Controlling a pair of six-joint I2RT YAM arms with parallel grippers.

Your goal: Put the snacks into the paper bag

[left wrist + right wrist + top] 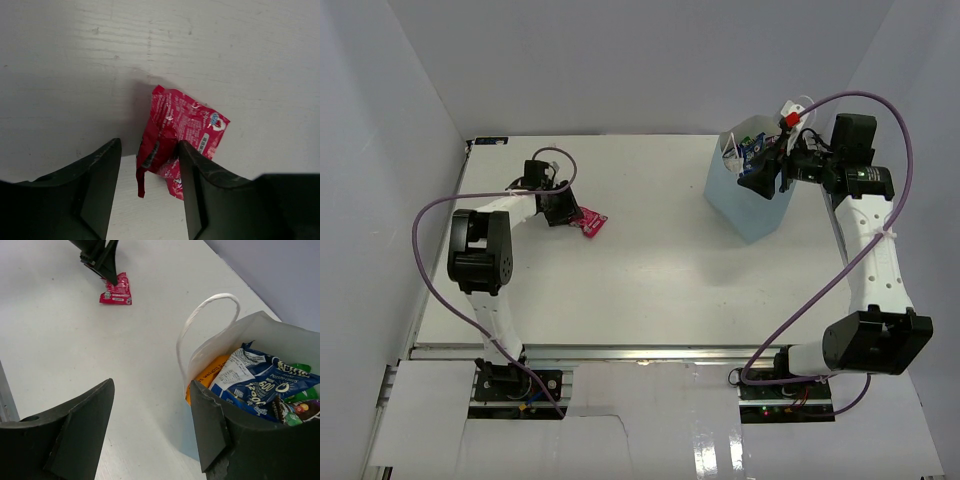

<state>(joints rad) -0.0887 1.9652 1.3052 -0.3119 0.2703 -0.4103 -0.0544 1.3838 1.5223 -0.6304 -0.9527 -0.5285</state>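
Note:
The pink packet (591,222) lies on the white table at the left. In the left wrist view, the packet's (187,122) crumpled near end lies between the fingers of my left gripper (150,150), which is open and low over it. The packet also shows in the right wrist view (116,292). The light-blue paper bag (750,205) stands upright at the back right. Inside it I see the dark blue bag (260,385), the orange chip bag (210,375), a green packet (302,370) and a dark candy bar (295,412). My right gripper (765,180) is open and empty at the bag's rim.
The bag's white cord handle (200,320) arches up just beside my right gripper's (151,390) finger. Grey walls enclose the table on the left, back and right. The table's near edge has a metal rail (620,352).

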